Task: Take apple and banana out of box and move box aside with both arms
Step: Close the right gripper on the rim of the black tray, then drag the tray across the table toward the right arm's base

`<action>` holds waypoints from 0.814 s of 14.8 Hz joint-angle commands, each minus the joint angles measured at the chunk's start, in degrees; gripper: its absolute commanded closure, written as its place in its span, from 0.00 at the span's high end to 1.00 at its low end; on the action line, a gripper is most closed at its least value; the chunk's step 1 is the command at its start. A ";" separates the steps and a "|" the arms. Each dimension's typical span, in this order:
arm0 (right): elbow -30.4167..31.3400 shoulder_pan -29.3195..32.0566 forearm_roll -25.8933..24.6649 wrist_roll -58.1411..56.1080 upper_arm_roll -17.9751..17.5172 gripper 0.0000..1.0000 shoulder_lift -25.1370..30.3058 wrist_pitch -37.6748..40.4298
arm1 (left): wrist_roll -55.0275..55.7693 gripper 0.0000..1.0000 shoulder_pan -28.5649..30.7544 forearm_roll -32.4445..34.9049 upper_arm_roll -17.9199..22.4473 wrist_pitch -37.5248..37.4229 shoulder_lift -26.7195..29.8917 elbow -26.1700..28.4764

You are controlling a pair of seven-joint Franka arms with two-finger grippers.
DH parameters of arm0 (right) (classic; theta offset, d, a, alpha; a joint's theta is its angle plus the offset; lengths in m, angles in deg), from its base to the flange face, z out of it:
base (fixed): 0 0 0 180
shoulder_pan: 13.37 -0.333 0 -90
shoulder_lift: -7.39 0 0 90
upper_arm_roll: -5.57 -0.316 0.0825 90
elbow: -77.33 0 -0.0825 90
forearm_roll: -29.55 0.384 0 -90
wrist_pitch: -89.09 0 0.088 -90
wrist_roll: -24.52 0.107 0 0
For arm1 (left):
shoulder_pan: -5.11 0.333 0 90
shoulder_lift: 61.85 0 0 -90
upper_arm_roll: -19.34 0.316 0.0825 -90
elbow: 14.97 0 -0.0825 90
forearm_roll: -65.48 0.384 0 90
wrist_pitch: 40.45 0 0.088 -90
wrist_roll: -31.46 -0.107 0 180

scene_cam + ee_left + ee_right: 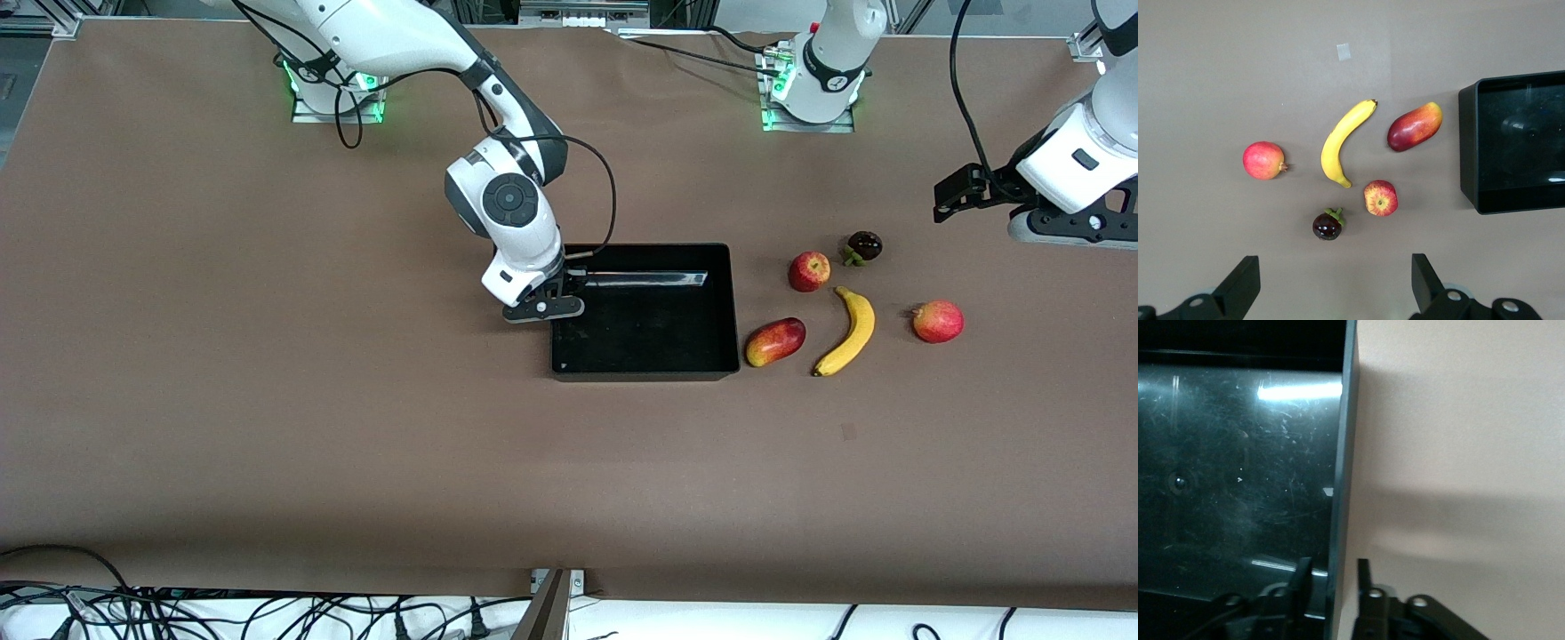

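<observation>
Brown table (267,400): right hand (558,286) straddles box (645,356) wall; left hand (1331,283) open, empty.

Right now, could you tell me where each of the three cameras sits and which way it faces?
Front view: high across the table, facing both arms' bases; shows the right gripper at the black tray and the left gripper waiting in the air.
Left wrist view: looks down on the banana, apple, mango, mangosteen and a second red fruit; its open fingers show.
Right wrist view: close on the tray wall, which its fingers straddle.
All three share the tray.
</observation>
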 commanded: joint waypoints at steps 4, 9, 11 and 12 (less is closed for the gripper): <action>-2.11 1.21 0.48 -1.70 0.68 0.00 0.40 1.57 | -0.38 1.00 1.24 -0.09 -0.50 -0.55 0.92 0.71; -2.20 5.68 0.65 -3.88 1.30 0.00 6.10 9.90 | -0.38 1.00 0.89 0.17 -0.76 -0.38 0.04 0.80; -2.11 10.24 0.92 -10.36 1.30 0.00 9.35 15.70 | 0.41 1.00 0.62 0.00 -0.76 -0.20 -0.66 0.71; -2.11 13.23 1.01 -14.05 1.30 0.00 10.67 19.12 | 0.41 1.00 0.62 0.00 -0.76 0.06 -0.84 0.71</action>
